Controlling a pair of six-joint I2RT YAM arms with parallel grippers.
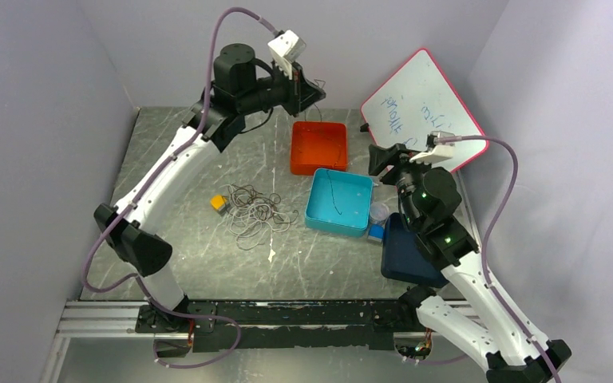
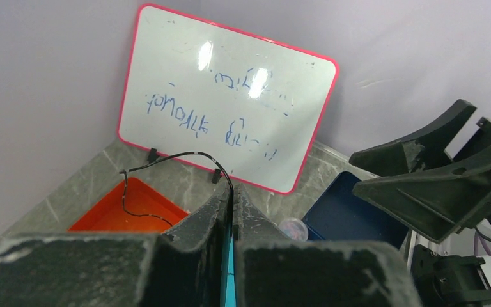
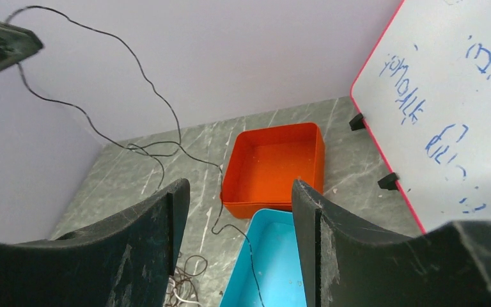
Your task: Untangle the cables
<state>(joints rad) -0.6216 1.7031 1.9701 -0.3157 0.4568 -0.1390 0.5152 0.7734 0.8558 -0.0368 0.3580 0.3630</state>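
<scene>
Grey marbled table. A black cable is pinched by the left gripper above the orange tray, presumably to be drawn clear of the tangle on the table; the right gripper is held spread, empty.

- White rectangular whiteboard with a pink frame and blue scribbles, leaning at the far right.
- Orange square plastic tray, just behind a turquoise square plastic tray.
- Dark blue tray, near right.
- Small yellow block on the grey marbled tabletop.
</scene>
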